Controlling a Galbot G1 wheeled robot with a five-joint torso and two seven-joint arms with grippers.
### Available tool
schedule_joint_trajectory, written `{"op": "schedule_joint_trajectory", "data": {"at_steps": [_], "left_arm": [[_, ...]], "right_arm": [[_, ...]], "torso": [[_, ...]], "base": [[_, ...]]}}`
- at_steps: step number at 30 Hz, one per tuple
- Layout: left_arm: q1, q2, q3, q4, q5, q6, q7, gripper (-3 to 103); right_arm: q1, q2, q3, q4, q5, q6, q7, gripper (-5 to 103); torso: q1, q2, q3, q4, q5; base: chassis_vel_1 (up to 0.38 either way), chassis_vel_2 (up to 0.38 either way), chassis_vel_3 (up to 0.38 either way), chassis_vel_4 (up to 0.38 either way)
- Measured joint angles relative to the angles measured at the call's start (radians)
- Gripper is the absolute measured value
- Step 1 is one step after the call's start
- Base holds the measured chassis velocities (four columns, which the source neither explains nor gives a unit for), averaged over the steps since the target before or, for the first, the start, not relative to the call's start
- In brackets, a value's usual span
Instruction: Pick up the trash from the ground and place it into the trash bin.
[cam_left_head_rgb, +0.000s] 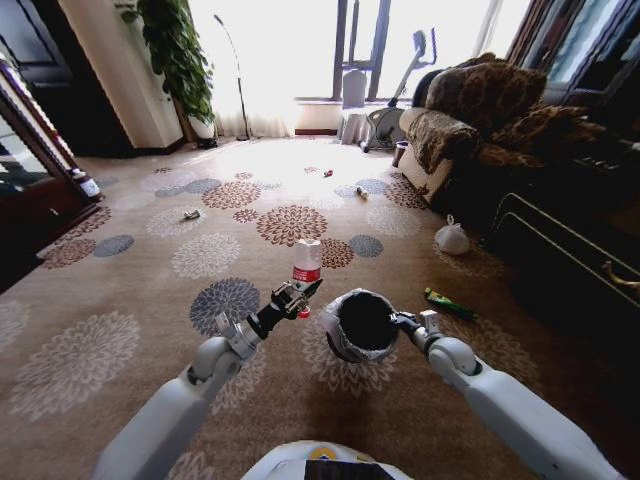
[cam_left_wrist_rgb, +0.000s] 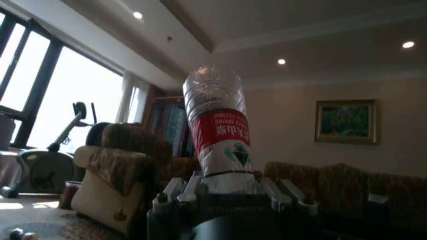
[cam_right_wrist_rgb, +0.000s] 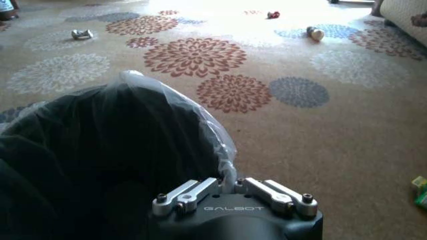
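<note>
My left gripper (cam_left_head_rgb: 298, 299) is shut on the lower end of a clear bottle with a red-and-white label (cam_left_head_rgb: 307, 261), holding it up just left of the trash bin (cam_left_head_rgb: 338, 343). The left wrist view shows that bottle (cam_left_wrist_rgb: 217, 127) standing between the fingers of the left gripper (cam_left_wrist_rgb: 230, 192). My right gripper (cam_left_head_rgb: 404, 322) is shut on the right rim of the black bin with its crinkled liner (cam_right_wrist_rgb: 200, 117); the right gripper (cam_right_wrist_rgb: 230, 189) pinches that edge. A green wrapper (cam_left_head_rgb: 448, 304) lies right of the bin, and a white knotted bag (cam_left_head_rgb: 452, 238) lies farther back.
Small scraps lie on the flowered carpet farther off: a grey one (cam_left_head_rgb: 191, 214), one near the middle (cam_left_head_rgb: 361, 192) and a red one (cam_left_head_rgb: 328, 173). A sofa (cam_left_head_rgb: 470, 120) and dark furniture (cam_left_head_rgb: 570, 250) line the right side; a cabinet (cam_left_head_rgb: 30, 190) stands left.
</note>
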Motion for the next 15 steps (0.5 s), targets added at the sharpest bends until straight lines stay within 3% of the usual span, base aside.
{"op": "schedule_joint_trajectory", "data": {"at_steps": [3,15], "left_arm": [[-0.076,-0.012,0.084,0.070,0.025,-0.006,0.008,34],[-0.234,-0.076,0.245,0.285,0.137,-0.062,0.019,34]], "right_arm": [[0.007,0.011,-0.023,0.007,0.001,-0.010,0.000,2],[-0.003,-0.029,-0.003,0.088,0.041,-0.025,0.000,2]], "torso": [[0.000,0.000,0.000,-0.0001,-0.0001],[0.000,0.000,0.000,0.0001,-0.0005]], "base": [[0.000,0.000,0.000,0.000],[0.000,0.000,0.000,0.000]]}}
